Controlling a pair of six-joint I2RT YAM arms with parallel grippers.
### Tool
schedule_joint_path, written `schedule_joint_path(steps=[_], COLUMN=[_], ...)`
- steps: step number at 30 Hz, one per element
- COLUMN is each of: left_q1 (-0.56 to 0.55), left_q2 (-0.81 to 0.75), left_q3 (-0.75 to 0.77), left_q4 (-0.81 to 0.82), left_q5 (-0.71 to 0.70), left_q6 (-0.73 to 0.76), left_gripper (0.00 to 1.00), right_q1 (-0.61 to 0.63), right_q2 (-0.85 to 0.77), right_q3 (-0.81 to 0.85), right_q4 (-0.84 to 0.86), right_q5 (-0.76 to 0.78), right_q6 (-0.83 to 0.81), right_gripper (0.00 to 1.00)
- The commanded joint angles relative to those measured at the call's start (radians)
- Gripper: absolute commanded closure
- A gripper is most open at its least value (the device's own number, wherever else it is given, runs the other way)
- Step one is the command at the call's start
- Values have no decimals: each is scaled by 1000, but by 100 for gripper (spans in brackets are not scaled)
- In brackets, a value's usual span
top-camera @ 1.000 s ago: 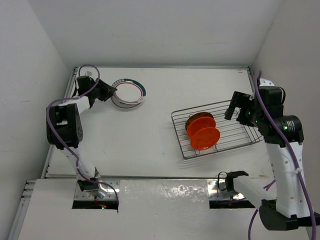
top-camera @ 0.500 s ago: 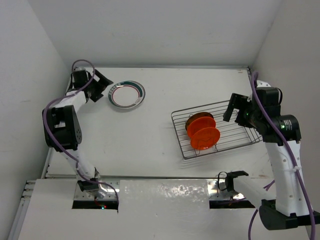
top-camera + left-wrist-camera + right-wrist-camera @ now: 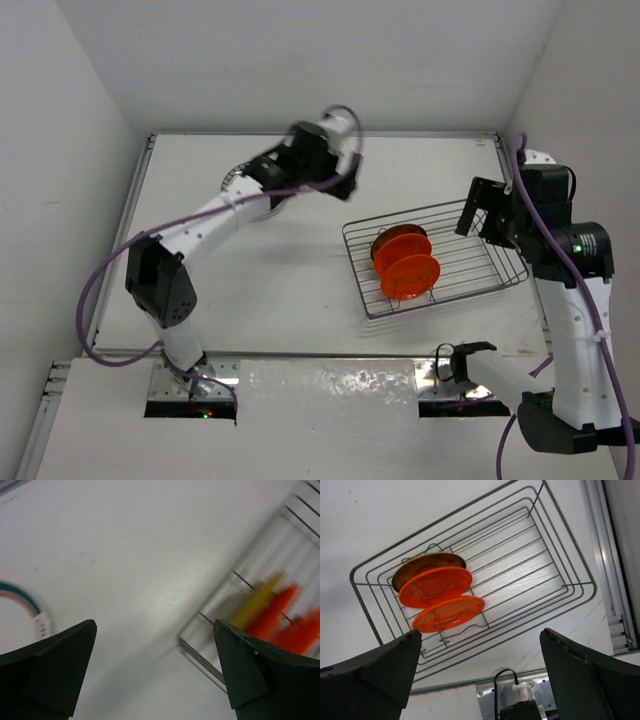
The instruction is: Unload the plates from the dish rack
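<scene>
The dish rack (image 3: 470, 262) is a silver wire basket right of centre. Two orange plates (image 3: 410, 276) stand on edge in it, and a darker, yellowish plate (image 3: 422, 563) stands behind them. A white plate with a teal-and-red rim (image 3: 24, 600) lies flat on the table at the back left, partly under the left arm in the top view. My left gripper (image 3: 347, 183) hangs open and empty between that plate and the rack (image 3: 240, 630). My right gripper (image 3: 477, 214) is open and empty above the rack's right side (image 3: 570, 580).
The table's metal edge rail (image 3: 615, 605) runs just right of the rack. White walls close in the table at the back and on both sides. A cable and connector (image 3: 512, 690) sit at the near edge below the rack.
My left gripper opened and let go of the rimmed plate at the back left. The arm then swung right towards the rack. The right arm barely shifted.
</scene>
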State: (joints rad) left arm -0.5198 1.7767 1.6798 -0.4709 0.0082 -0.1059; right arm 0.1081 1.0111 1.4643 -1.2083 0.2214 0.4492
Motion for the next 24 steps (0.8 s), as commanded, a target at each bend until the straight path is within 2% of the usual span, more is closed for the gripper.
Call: schedule_joint_path(steps=[1, 4, 10, 13, 18, 24], left_q1=[-254, -414, -549, -618, -629, -628], left_q2=[-141, -122, -79, -34, 19, 99], left_q3=[-31, -25, -35, -64, -88, -88], left_q4=[-40, -55, -35, 11, 87, 140], left_q5=[-39, -94, -37, -109, -220, -200], left_q6=[248, 287, 238, 238, 250, 285], left_gripper=[0, 4, 29, 33, 39, 42], right_q1=[5, 7, 5, 5, 7, 7], right_q2=[0, 8, -31, -28, -54, -58], right_q3=[71, 53, 25, 15, -4, -7], right_q4=[-36, -69, -39, -45, -23, -34], right_q5=[79, 134, 168, 170, 161, 165], right_q6=[-20, -7, -13, -21, -24, -49], right_gripper=[2, 3, 8, 8, 8, 7])
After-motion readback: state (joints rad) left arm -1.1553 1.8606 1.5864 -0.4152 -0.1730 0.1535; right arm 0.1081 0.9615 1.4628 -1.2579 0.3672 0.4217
